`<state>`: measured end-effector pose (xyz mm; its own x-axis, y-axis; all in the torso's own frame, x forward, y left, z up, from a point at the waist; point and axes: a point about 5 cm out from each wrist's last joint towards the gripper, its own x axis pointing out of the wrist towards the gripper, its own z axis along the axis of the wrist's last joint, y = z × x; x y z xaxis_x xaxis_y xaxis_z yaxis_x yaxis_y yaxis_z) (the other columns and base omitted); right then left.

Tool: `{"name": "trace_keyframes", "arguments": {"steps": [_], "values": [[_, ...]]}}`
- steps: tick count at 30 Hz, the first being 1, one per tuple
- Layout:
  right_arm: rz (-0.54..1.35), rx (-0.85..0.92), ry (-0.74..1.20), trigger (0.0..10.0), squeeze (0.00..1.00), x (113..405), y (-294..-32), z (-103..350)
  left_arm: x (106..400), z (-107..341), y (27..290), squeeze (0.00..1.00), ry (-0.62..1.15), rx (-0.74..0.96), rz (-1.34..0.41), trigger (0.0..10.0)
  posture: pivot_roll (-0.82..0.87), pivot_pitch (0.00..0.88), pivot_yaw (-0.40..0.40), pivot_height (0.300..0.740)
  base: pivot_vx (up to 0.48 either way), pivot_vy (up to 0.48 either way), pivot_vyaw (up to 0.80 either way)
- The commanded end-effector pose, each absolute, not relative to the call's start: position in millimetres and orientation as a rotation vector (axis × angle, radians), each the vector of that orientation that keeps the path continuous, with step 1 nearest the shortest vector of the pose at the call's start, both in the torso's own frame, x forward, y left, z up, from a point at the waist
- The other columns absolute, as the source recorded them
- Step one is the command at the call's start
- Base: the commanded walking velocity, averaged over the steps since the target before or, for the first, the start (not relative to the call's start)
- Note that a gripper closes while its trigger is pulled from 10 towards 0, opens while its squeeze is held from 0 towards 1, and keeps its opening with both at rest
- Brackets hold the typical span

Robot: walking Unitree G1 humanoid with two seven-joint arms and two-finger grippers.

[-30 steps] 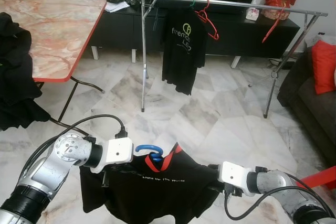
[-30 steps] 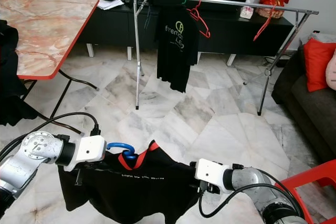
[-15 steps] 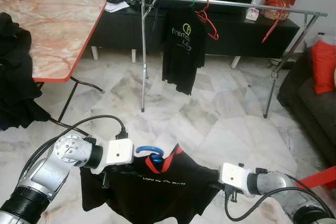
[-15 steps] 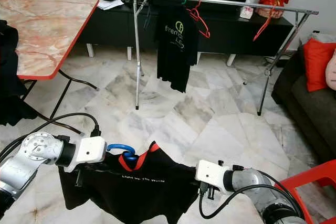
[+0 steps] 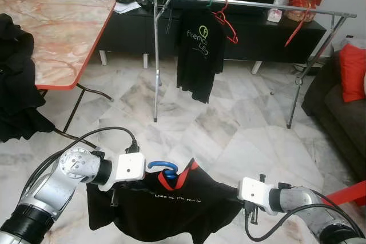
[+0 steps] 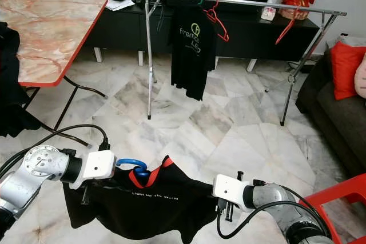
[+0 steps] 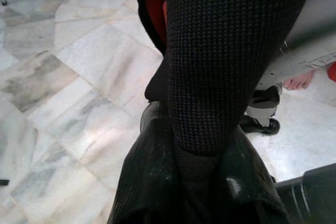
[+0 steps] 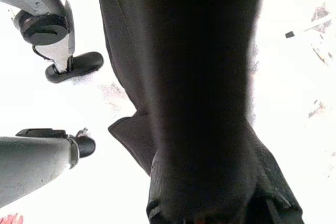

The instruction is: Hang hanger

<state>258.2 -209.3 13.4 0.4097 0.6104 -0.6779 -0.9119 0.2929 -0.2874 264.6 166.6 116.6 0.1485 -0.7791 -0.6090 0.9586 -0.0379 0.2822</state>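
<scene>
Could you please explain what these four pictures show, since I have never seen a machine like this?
This is a humanoid robot standing in a living room. The two wide pictures come from a camera pair on its head, looking down at its own silver arms. The two dark close-ups come from cameras on its wrists, looking along each hand into black cloth.

Between the arms hangs a black T-shirt on a blue hanger. The left hand holds one shoulder of the shirt and the right hand is open around the other, with the fingers hidden in the fabric.

Ahead stands a metal clothes rail with another black shirt and red hangers on it. A marble-topped table stands to the left.
</scene>
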Motion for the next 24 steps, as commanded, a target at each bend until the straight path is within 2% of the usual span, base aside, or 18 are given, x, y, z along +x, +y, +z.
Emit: {"name": "trace_keyframes", "arguments": {"steps": [1, 8, 14, 17, 20, 21, 23, 24], "values": [[1.066, -0.723, 0.497, 0.0, 0.0, 258, -213, 14, 265, 122, 163, 0.0, 0.274, 0.757, -1.434, 10.0, -0.02, 0.0, -0.136, 0.74, 0.0, 0.0, 0.0], [1.071, -0.719, 0.487, 0.0, 0.0, 257, -209, 13, 269, 120, 166, 0.0, 0.299, 0.768, -1.393, 10.0, -0.02, 0.0, -0.136, 0.74, 0.0, 0.0, 0.0], [1.071, -0.714, 0.485, 0.0, 0.0, 257, -207, 12, 270, 103, 181, 0.0, 0.399, 0.812, -1.3, 10.0, -0.03, 0.0, -0.134, 0.74, 0.0, 0.0, 0.0], [1.072, -0.716, 0.489, 0.0, 0.0, 256, -206, 11, 273, 87, 195, 0.0, 0.455, 0.811, -1.139, 10.0, -0.03, 0.0, -0.133, 0.74, 0.0, 0.0, 0.0], [1.074, -0.714, 0.489, 0.0, 0.0, 256, -205, 10, 275, 79, 197, 0.0, 0.446, 0.786, -1.05, 10.0, -0.02, 0.0, -0.137, 0.74, 0.0, 0.0, 0.0], [1.078, -0.713, 0.488, 0.0, 0.0, 255, -204, 10, 277, 74, 200, 0.0, 0.434, 0.754, -0.951, 10.0, -0.02, 0.0, -0.138, 0.74, 0.0, 0.0, 0.0], [1.081, -0.714, 0.486, 0.0, 0.0, 255, -204, 10, 279, 71, 202, 0.0, 0.419, 0.714, -0.866, 10.0, -0.02, 0.0, -0.139, 0.74, 0.0, 0.0, 0.0], [1.081, -0.714, 0.486, 0.0, 0.0, 255, -204, 10, 279, 71, 202, 0.0, 0.419, 0.714, -0.866, 10.0, -0.02, 0.0, -0.139, 0.74, 0.0, 0.0, 0.0]]}}
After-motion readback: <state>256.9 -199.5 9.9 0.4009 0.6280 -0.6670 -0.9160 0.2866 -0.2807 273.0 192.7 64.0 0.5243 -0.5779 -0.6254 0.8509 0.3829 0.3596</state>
